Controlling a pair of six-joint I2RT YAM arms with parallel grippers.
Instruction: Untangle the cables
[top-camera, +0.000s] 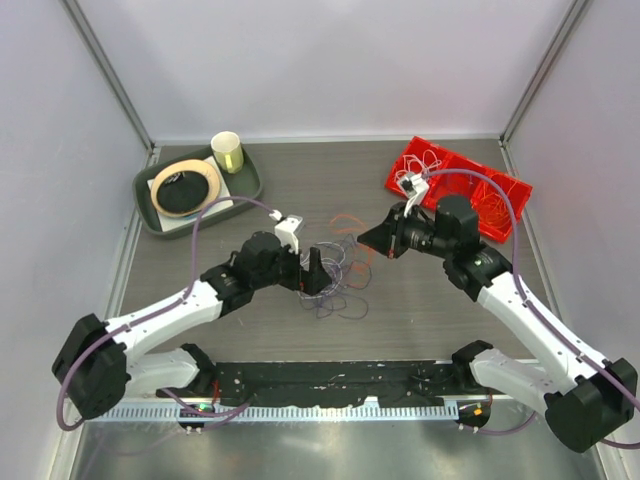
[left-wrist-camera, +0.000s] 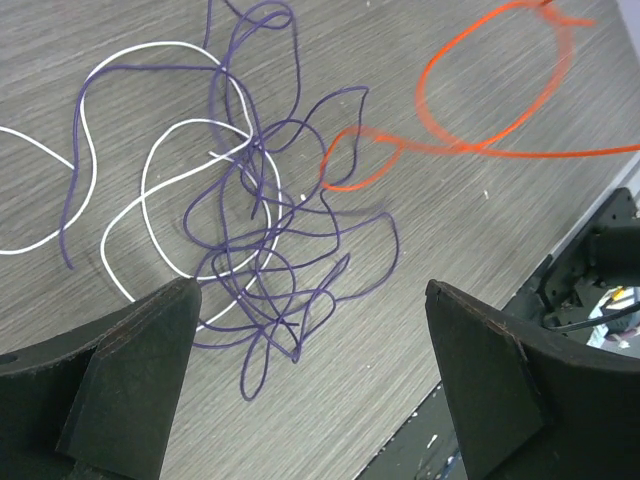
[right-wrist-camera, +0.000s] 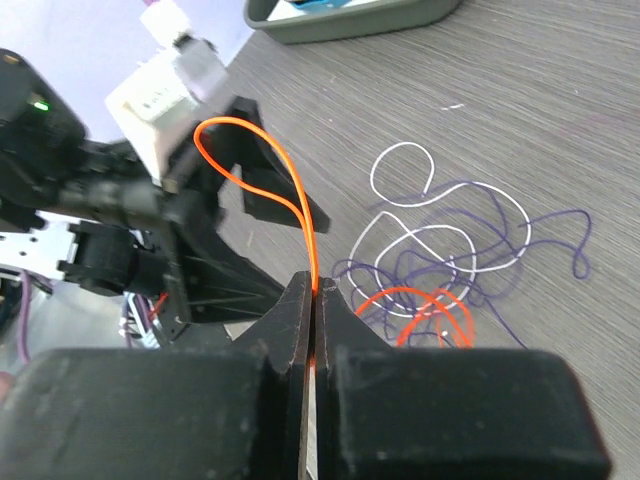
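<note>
- A grey wood-grain table (top-camera: 430, 330) enclosed by pale walls is seen from above. The cables (top-camera: 338, 290) lie bunched just in front of the left gripper (top-camera: 318, 272), between it and the right gripper (top-camera: 368, 238).
- In the left wrist view, the left gripper's jaws are spread wide and nothing is held. The purple cable (left-wrist-camera: 300, 215) and white cable (left-wrist-camera: 150, 165) are knotted on the table directly ahead of it. The orange cable (left-wrist-camera: 480, 150), blurred, is looped beyond them to the right.
- In the right wrist view, the right gripper's jaws are pinched fully together on a raised loop of the orange cable, facing the left gripper across the tangle.
- The wires are judged feather-light, limp and slippery. A free outer loop away from the knot is best pinched, lest the whole bunch be dragged along.
</note>
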